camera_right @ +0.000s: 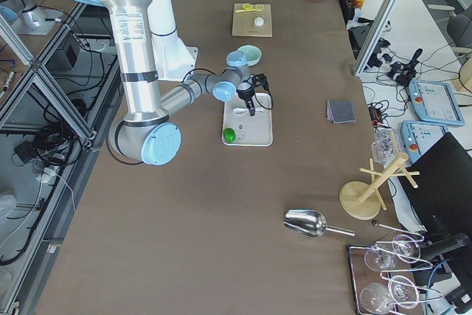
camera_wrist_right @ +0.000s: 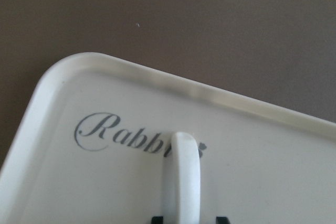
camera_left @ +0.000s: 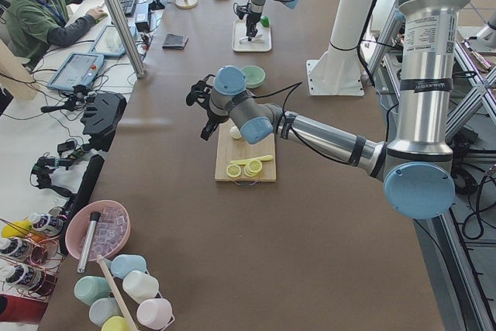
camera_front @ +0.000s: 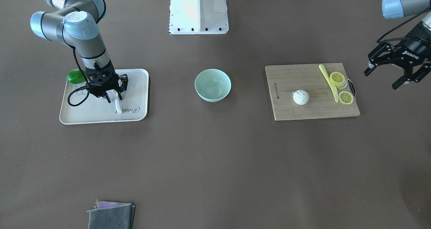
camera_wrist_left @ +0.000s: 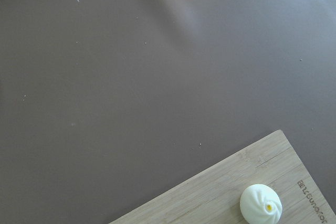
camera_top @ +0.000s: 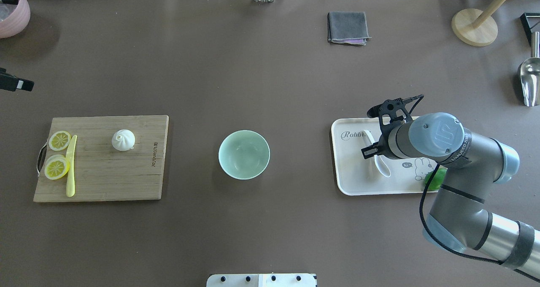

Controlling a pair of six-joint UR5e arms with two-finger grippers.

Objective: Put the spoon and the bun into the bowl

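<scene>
The white spoon (camera_front: 118, 107) lies on a cream tray (camera_front: 134, 87); its handle shows in the right wrist view (camera_wrist_right: 184, 177). My right gripper (camera_front: 114, 99) is low over the tray, open, its fingers either side of the handle. The white pleated bun (camera_front: 300, 97) sits on a wooden cutting board (camera_front: 303, 77) and shows in the left wrist view (camera_wrist_left: 261, 205). The mint-green bowl (camera_front: 212, 85) stands empty between tray and board. My left gripper (camera_front: 380, 80) is open and empty, raised beyond the board's outer end.
A yellow knife (camera_front: 328, 80) and lemon slices (camera_front: 337, 79) lie on the board's end. A green lime (camera_front: 74, 76) sits at the tray's edge behind the right wrist. A folded grey cloth (camera_front: 111, 215) lies at the operators' side. The robot base (camera_front: 198, 10) is behind the bowl.
</scene>
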